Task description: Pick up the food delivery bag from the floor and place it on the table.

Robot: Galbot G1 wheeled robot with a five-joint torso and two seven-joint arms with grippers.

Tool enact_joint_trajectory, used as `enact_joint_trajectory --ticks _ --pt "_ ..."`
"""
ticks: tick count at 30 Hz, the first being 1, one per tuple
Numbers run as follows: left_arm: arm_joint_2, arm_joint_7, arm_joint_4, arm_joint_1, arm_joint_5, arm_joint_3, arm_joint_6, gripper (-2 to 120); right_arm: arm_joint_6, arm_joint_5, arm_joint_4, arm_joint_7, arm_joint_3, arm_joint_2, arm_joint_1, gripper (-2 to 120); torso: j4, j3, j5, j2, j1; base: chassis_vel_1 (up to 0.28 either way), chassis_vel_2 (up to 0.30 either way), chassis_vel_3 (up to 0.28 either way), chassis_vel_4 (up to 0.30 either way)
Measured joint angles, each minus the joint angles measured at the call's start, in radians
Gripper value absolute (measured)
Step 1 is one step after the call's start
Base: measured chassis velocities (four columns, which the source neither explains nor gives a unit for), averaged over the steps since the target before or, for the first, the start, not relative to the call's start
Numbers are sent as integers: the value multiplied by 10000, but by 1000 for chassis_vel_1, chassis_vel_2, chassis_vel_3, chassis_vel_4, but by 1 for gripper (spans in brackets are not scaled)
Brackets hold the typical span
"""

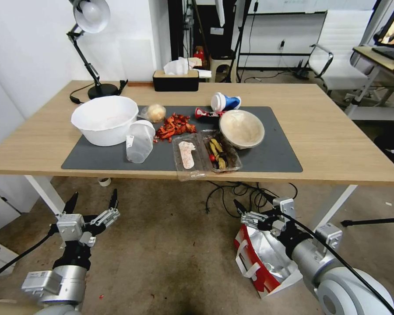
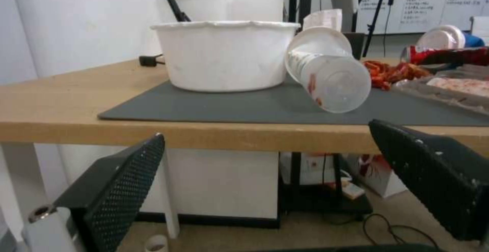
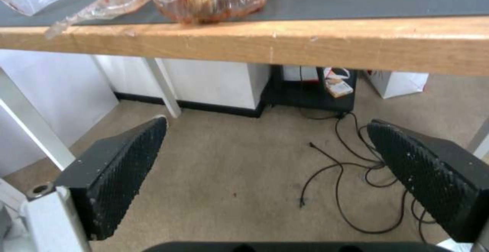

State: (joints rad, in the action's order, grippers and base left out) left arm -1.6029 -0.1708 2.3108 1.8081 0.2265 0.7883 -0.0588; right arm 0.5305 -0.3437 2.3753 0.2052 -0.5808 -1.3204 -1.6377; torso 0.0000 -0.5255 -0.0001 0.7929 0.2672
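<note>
Your right claw [image 1: 249, 213] hangs w/ fingers apart just above the far top edge of the food delivery bag [image 1: 262, 258], which sits on the floor [image 1: 170, 253] at near right, mouth open and foil lining showing, white strap handles on its left face. Nothing's gripped yet, so I'd judge you're at the reach-in stage. Go for a strap or the top rim, not the foil; the bag looks soft-sided and prob. sags, so close fully before lifting, then raise straight up till it's well clear of the counter [image 1: 328, 144] edge, which is right above and ahead. Left claw [image 1: 92, 203] waits w/ fingers spread at near left, low, below the counter edge. Drop spot: the grey mat [image 1: 276, 153] is crowded w/ a white bowl [image 1: 105, 119], tipped plastic cup [image 1: 140, 141], clear trays [image 1: 205, 155], a beige bowl [image 1: 241, 128] and red scraps [image 1: 176, 126]; bare wood at the right end looks best. Black cables [image 1: 236, 192] lie on the floor under the counter, near the bag, so watch for snags. Room: lamp [image 1: 89, 26] far left, tissue box [image 1: 176, 78], chair and 2nd desk far right.
</note>
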Motion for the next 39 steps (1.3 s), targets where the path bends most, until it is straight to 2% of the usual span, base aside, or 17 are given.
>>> enact_joint_trajectory --ticks 39 --pt "-45 -11 -84 26 -30 -81 -178 100 -96 -62 42 12 -132 85 -86 100 0 988 1 -1670 -680 0 0 0 0"
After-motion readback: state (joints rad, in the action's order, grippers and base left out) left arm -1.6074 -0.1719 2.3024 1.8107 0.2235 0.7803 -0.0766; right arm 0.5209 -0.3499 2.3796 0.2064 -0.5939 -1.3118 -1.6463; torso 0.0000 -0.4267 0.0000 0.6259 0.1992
